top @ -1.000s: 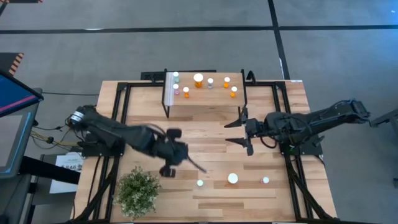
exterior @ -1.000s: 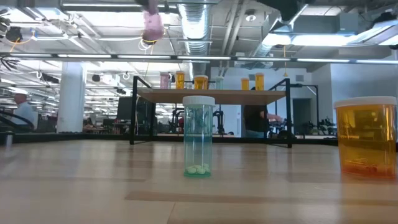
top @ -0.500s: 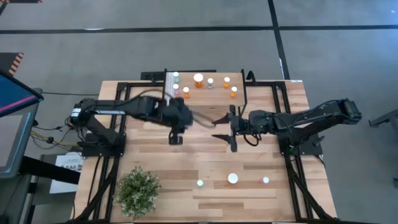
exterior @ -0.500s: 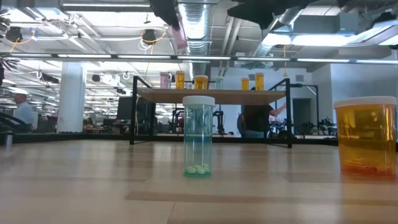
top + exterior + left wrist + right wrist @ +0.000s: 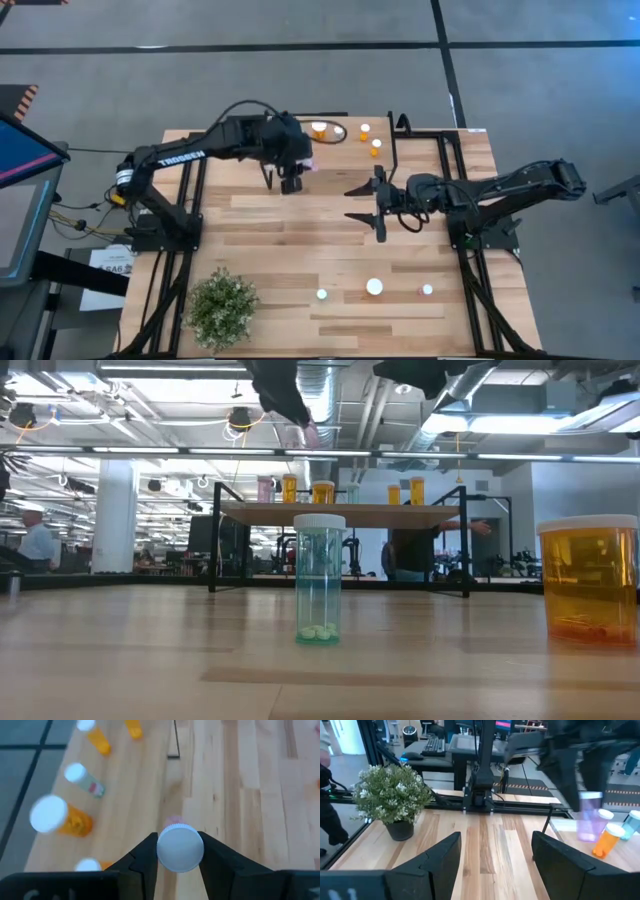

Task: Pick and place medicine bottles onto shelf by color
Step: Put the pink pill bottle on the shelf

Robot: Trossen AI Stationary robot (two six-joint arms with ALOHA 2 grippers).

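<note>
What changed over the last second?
The left gripper, shut on the pink bottle, carried it from over the table's middle-left to the shelf's front edge. The right gripper, open, slid slightly toward the centre. Three bottles on the table stayed put.

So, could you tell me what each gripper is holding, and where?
The left gripper clamps a pink bottle just below its white cap; the right gripper holds nothing.

1. The shelf point(image 5: 345, 160) stands at the table's point(image 5: 260, 220) far edge, with several bottles point(image 5: 375, 146) on top.
2. The left gripper point(image 5: 291, 178) holds a bottle point(image 5: 180, 847) near the shelf's left end.
3. The right gripper point(image 5: 362, 205) hovers in front of the shelf.
4. Three bottles point(image 5: 374, 287) stand in a row near the front edge, the plant point(image 5: 220, 306) to their left.
</note>
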